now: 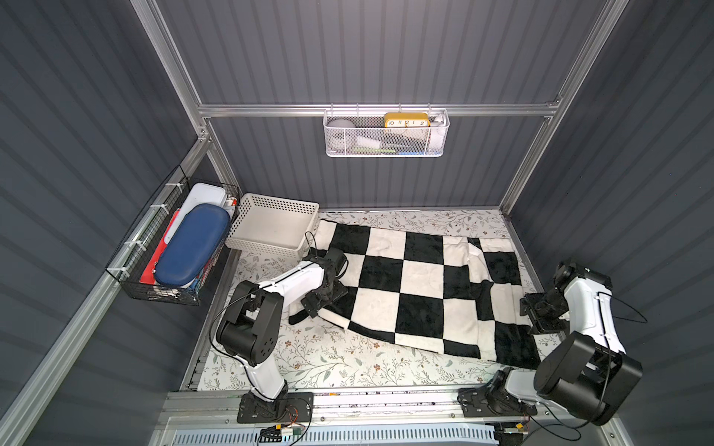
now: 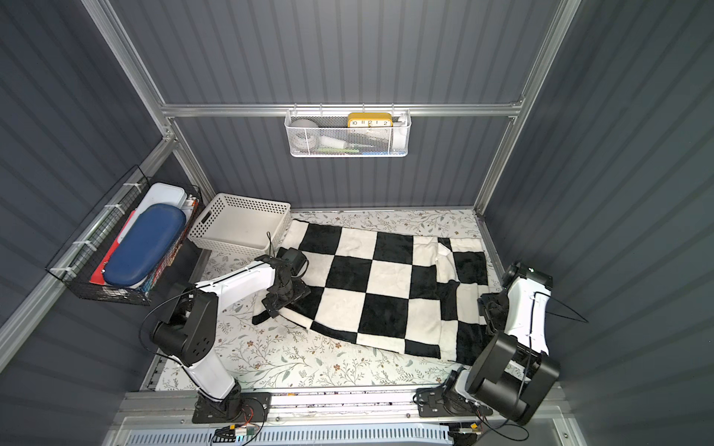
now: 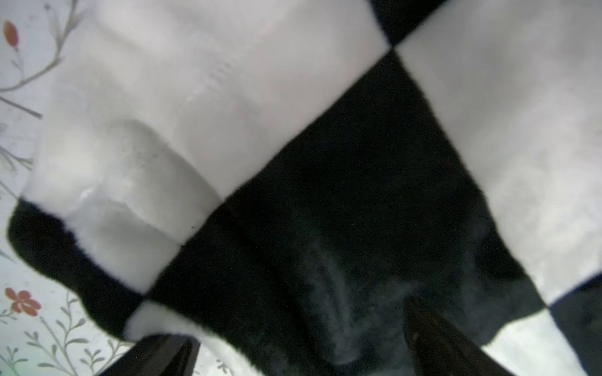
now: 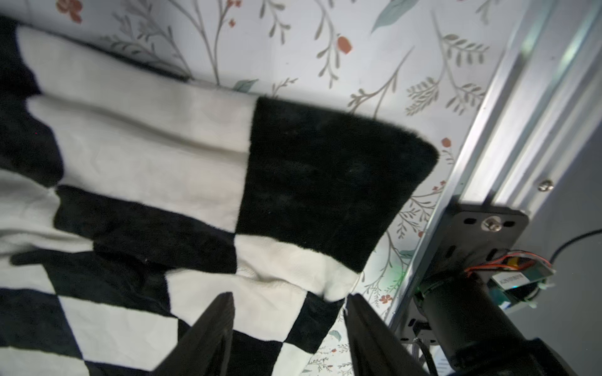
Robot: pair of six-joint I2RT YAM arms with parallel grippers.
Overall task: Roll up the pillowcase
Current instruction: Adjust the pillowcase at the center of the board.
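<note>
Left wrist view: the left end effector [image 3: 299,322], fingers spread wide, hangs over a black square of the checkerboard pillowcase [image 3: 358,195]. Both top views show it lying unrolled across the floral-covered bench [image 1: 328,363], its right side folded over, its far-left corner just beside the white basket [image 1: 262,249]. The right end effector [image 4: 291,296], fingers parted, hovers at its right edge.

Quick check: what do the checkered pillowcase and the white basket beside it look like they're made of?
Pillowcase: probably plush fleece, matte; fuzzy nap along its edges, soft folds. Basket: likely rigid moulded plastic, off-white, dull finish; even rows of punched holes in straight walls.
</note>
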